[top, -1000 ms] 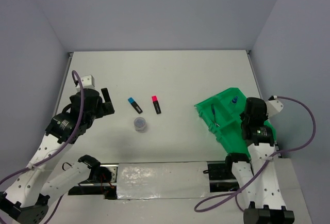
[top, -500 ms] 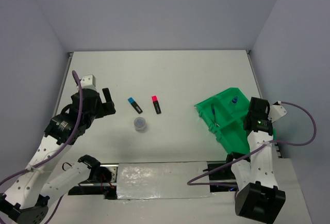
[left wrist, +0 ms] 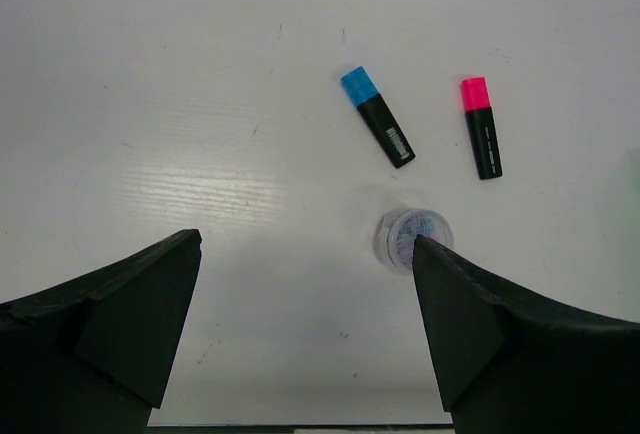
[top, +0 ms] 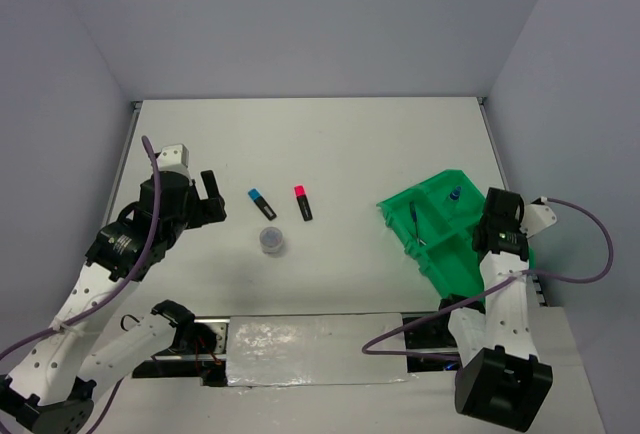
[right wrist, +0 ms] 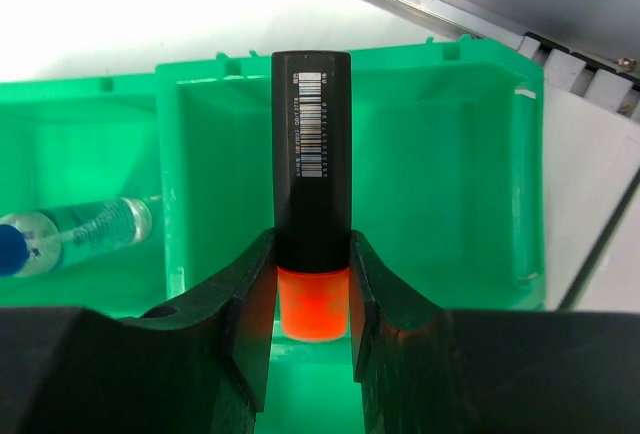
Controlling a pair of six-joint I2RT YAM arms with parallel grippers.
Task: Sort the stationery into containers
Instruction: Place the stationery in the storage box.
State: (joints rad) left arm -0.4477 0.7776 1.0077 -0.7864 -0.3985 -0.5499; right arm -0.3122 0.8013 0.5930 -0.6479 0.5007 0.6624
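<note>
- Nearest the bases, on the right, the right fingers (right wrist: 312, 259) pinch the orange highlighter (right wrist: 311, 154) at its cap end. Its black barrel points away over a compartment of the green tray (right wrist: 450, 154). I cannot tell whether it touches the tray floor.
- Compared with a second ago, the right arm (top: 500, 294) has swung its lower links round, and the wrist sits a little farther toward the tray's outer edge. I read this as lining up the drop, with only the release left for this marker.
- Over on the left, the left fingers (left wrist: 305, 244) are spread wide and hold nothing above the desk (top: 350, 144). They have edged slightly toward the tub (left wrist: 412, 237), probably the next pick.
- Beyond the tub, the blue highlighter (left wrist: 378, 116) and pink highlighter (left wrist: 480, 129) lie flat and apart, unmoved.
- Farthest off, in the tray, the bottle (top: 453, 195) and a blue pen (top: 416, 222) lie in separate compartments, already sorted.
</note>
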